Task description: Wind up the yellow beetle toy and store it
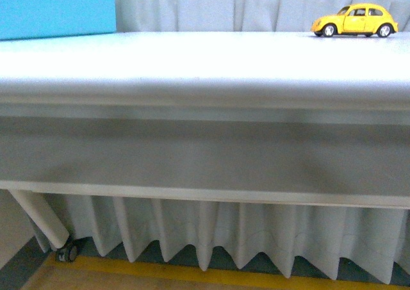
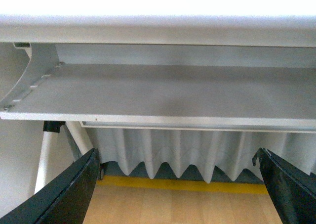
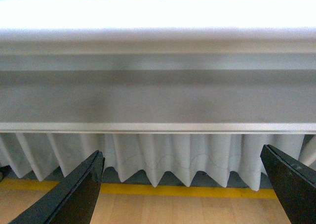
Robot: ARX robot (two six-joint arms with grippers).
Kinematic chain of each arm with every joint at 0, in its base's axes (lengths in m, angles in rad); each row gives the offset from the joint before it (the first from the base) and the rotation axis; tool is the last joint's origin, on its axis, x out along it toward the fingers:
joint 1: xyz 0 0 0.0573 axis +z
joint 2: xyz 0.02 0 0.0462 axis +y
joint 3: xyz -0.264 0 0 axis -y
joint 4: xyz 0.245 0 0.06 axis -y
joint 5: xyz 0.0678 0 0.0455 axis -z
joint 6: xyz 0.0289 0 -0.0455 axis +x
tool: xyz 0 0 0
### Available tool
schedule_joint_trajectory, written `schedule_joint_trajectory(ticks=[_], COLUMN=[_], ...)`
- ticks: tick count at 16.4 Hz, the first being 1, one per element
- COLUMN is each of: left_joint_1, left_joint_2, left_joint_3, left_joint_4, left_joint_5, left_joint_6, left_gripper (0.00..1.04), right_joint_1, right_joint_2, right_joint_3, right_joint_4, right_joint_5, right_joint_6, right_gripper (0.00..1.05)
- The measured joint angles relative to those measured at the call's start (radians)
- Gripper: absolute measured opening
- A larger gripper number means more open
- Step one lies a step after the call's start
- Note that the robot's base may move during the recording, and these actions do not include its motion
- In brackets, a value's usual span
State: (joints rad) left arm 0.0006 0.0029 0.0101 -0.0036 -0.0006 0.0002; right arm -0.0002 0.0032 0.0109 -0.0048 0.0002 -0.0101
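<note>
— where's the car?
— the yellow beetle toy (image 1: 354, 20) stands on its wheels at the far right of the table (image 1: 192, 59), close to the far edge. the grey curtain (image 1: 256, 5) hangs behind it.
— which way is it facing?
— it's side-on to me. the nose points to my left and the tail to my right, so its long axis runs along the table's far edge.
— what room do i have?
— open white top lies between the near edge and the car. a blue box (image 1: 56, 8) shows at the far left, well apart from the car, and i can't tell whether it rests on the top or behind it.
— and the tools?
— neither arm shows in the front view. on the wrist cameras the left gripper (image 2: 180, 189) has its fingers (image 2: 69, 194) spread wide. it sits low, facing the near edge and the shelf (image 2: 158, 90) under the top. the right gripper (image 3: 182, 189) is spread wide too, low before the table's front rail, with the car just showing above that edge. under the table i see wood floor and a yellow stripe (image 1: 192, 274).
</note>
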Motion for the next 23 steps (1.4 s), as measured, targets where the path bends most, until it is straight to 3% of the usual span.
schedule_joint_trajectory(ticks=[23], left_joint_1=[0.000], left_joint_2=[0.001], left_joint_3=[0.000], left_joint_4=[-0.002], left_joint_5=[0.000], left_joint_6=[0.000], left_gripper=[0.98], right_joint_1=[0.000], right_joint_2=[0.000], right_joint_3=[0.000], right_joint_4=[0.000], right_joint_5=[0.000], right_joint_6=[0.002], right_gripper=[0.98])
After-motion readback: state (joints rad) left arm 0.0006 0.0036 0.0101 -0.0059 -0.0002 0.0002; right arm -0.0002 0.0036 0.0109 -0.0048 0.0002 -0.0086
